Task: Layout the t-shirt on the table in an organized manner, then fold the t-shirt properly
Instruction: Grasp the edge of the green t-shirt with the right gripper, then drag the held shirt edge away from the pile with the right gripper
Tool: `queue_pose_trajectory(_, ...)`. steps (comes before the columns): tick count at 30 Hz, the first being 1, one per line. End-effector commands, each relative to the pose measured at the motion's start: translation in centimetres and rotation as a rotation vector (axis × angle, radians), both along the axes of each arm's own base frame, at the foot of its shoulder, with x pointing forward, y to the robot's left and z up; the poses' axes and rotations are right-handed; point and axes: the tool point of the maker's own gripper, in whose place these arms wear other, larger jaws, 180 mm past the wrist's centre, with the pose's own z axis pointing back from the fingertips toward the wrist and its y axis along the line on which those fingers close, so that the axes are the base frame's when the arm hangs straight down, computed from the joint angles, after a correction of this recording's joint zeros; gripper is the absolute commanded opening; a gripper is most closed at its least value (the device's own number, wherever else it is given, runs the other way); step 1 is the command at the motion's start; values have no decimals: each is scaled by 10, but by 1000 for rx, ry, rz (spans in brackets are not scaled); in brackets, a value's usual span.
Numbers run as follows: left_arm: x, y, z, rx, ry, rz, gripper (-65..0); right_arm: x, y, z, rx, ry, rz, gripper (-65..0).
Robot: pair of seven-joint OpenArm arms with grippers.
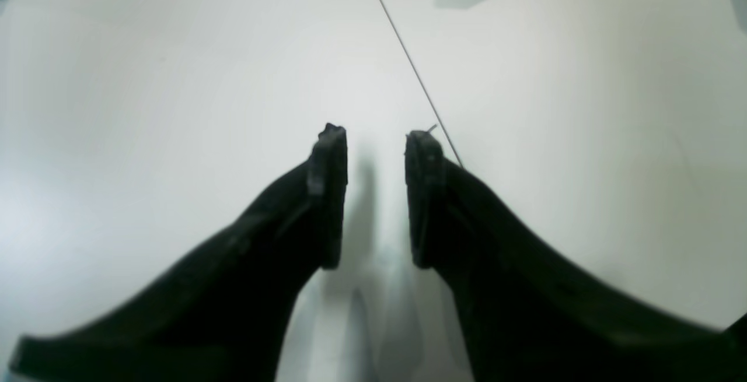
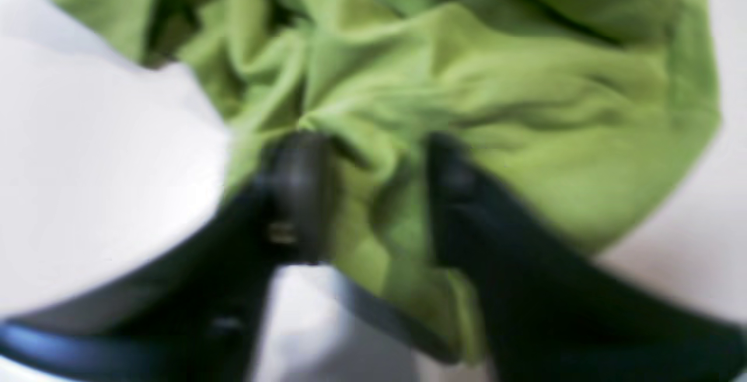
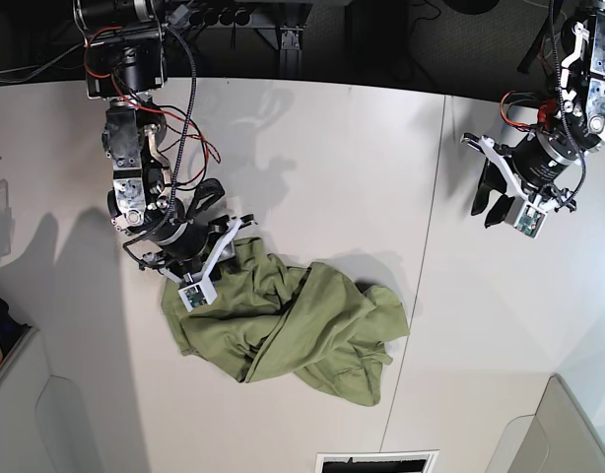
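1. Two arms over the white desk (image 3: 312, 158); bare surface lies all around the t-shirt (image 3: 293, 330), widest toward the far edge.
2. The crumpled t-shirt's long axis runs across the base view, left of the seam (image 3: 426, 246).
3. Right end effector (image 2: 373, 195) straddles a cloth fold, jaws apart.
4. Left end effector (image 1: 376, 195) hangs narrowly parted, empty, well apart from the shirt.

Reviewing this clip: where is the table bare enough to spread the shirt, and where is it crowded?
Bare white table lies between the crumpled olive-green t-shirt and the far edge, and right of the dark seam beneath the open left hand. It is crowded where the right hand meets the cloth.
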Motion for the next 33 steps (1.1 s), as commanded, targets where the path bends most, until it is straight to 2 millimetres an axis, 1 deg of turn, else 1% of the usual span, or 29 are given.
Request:
queue_pose_trajectory(1, 6, 0, 12, -2, -44, -9, -447, 16, -5, 18, -10, -65, -27, -580)
queue_pose_trajectory(2, 6, 0, 12, -2, -45, -9, -447, 16, -10, 16, -38, -63, -42, -650)
queue_pose_trajectory(5, 6, 0, 12, -2, -45, -9, -447, 14, -27, 12, -107, -34, -63, -650)
queue_pose_trajectory(7, 6, 0, 12, -2, -45, -9, -447, 15, -48, 13, -140, -24, -109, -650)
queue_pose_trajectory(9, 6, 0, 12, -2, -45, -9, -447, 19, -75, 19, -159, -42, -186, -650)
queue_pose_trajectory(12, 6, 0, 12, -1, -44, -9, -447, 25, -118, 33, -164, -95, -278, -650)
queue_pose_trajectory(14, 6, 0, 12, -2, -44, -9, -447, 26, -141, 40, -142, -111, -331, -650)
queue_pose_trajectory(16, 6, 0, 12, -2, -44, -9, -447, 25, -151, 43, -103, -114, -348, -650)
queue_pose_trajectory(17, 6, 0, 12, -2, -45, -9, -447, 24, -152, 43, -84, -105, -351, -650)
queue_pose_trajectory(18, 6, 0, 13, -5, -46, -9, -447, 22, -152, 42, -64, -91, -351, -635)
queue_pose_trajectory(20, 6, -2, 14, -32, -44, -7, -447, 19, -146, 41, -5, -52, -353, -472)
queue_pose_trajectory(21, 6, -3, 14, -42, -44, -6, -447, 17, -142, 41, 27, -33, -351, -413)
queue_pose_trajectory(22, 6, -4, 14, -45, -43, -6, -447, 16, -135, 44, 59, -29, -337, -386)
queue_pose_trajectory(24, 6, -4, 14, -44, -43, -7, -447, 15, -115, 53, 119, -37, -280, -382)
queue_pose_trajectory(27, 6, -3, 14, -43, -41, -7, -447, 10, -81, 75, 210, -90, -197, -382)
queue_pose_trajectory(30, 6, -3, 14, -43, -42, -7, -447, 3, -51, 95, 271, -128, -155, -382)
queue_pose_trajectory(31, 6, -3, 14, -43, -42, -6, -447, 1, -42, 98, 288, -135, -147, -382)
queue_pose_trajectory(33, 6, -3, 14, -43, -43, -6, -447, 1, -31, 98, 301, -137, -142, -382)
